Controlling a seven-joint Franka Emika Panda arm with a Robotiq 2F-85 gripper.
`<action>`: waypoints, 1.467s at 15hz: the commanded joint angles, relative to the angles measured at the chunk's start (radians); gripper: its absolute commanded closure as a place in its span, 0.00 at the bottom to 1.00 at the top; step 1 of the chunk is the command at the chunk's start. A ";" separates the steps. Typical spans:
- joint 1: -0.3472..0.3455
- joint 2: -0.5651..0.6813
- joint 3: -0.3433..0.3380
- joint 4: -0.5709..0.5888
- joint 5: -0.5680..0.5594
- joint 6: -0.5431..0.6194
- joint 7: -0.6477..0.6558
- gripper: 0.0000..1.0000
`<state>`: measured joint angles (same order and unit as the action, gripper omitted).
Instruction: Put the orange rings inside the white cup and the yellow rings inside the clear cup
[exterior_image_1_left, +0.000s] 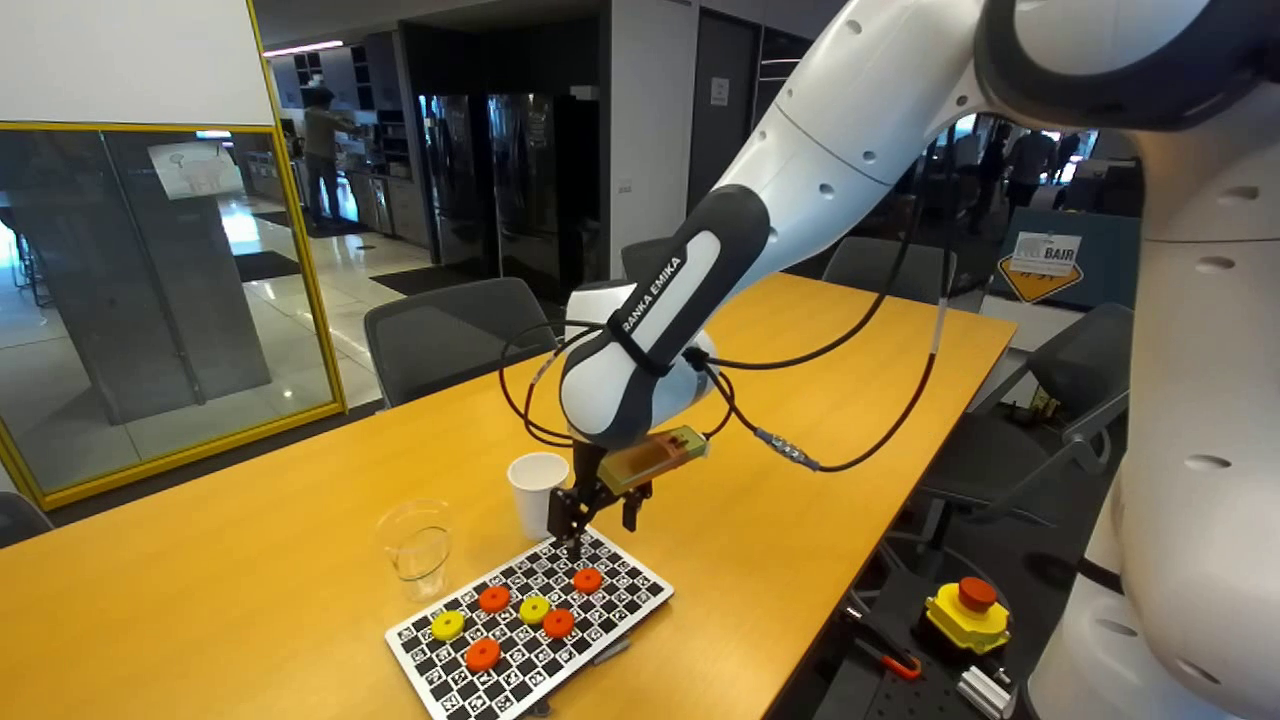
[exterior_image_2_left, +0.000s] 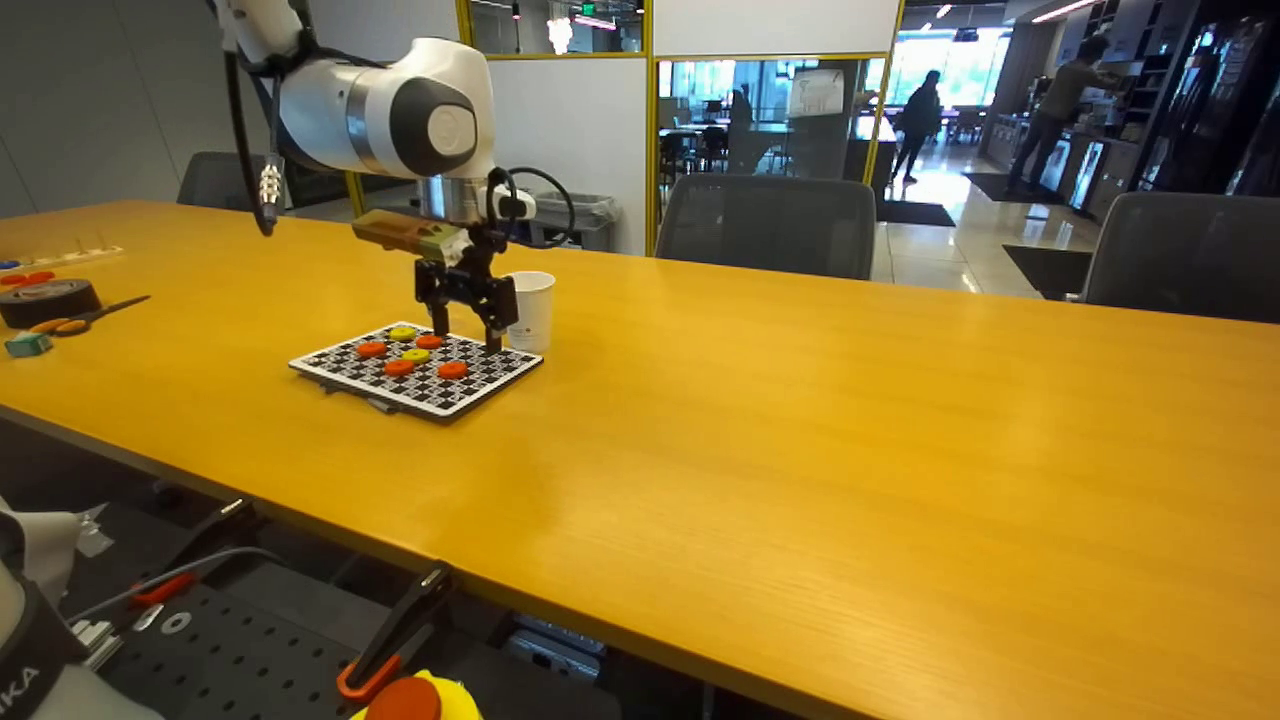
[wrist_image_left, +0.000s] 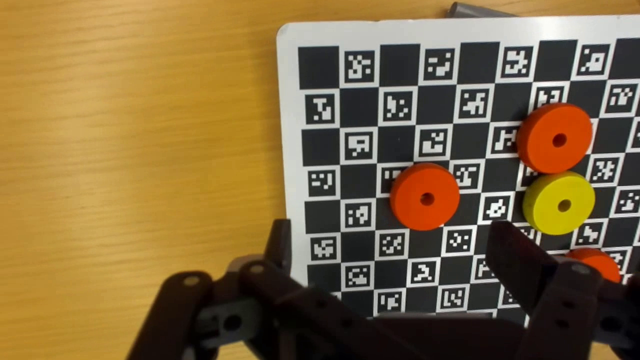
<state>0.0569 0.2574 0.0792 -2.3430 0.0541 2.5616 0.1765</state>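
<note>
Several orange rings (wrist_image_left: 425, 197) and two yellow rings (exterior_image_1_left: 447, 625) lie flat on a checkered board. My gripper (wrist_image_left: 390, 227) hangs over one end of that board, its fingers (wrist_image_left: 505, 245) wide apart and nothing between them. In the wrist view, the nearest orange ring appears just ahead of the gap, with a yellow ring (wrist_image_left: 559, 202) beyond the right finger. The white cup (exterior_image_1_left: 535, 490) stands upright behind the gripper, close to the board's edge, in both exterior views. Beside the board's long side stands the clear cup (exterior_image_1_left: 415, 560), upright.
Dark and grey pieces under the board raise it slightly off the wooden table (exterior_image_1_left: 300, 560). Farther along the table are a black tape roll (exterior_image_2_left: 48, 302), scissors (exterior_image_2_left: 75, 326), a small teal block (exterior_image_2_left: 28, 345) and a pegged strip (exterior_image_2_left: 75, 255).
</note>
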 joint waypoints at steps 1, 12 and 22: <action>0.013 0.084 -0.002 0.058 0.043 0.040 0.017 0.00; 0.039 0.132 -0.001 0.060 0.067 0.079 0.047 0.00; 0.132 0.095 -0.079 0.032 -0.026 0.076 0.220 0.00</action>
<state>0.1430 0.3858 0.0396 -2.2924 0.0734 2.6273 0.3197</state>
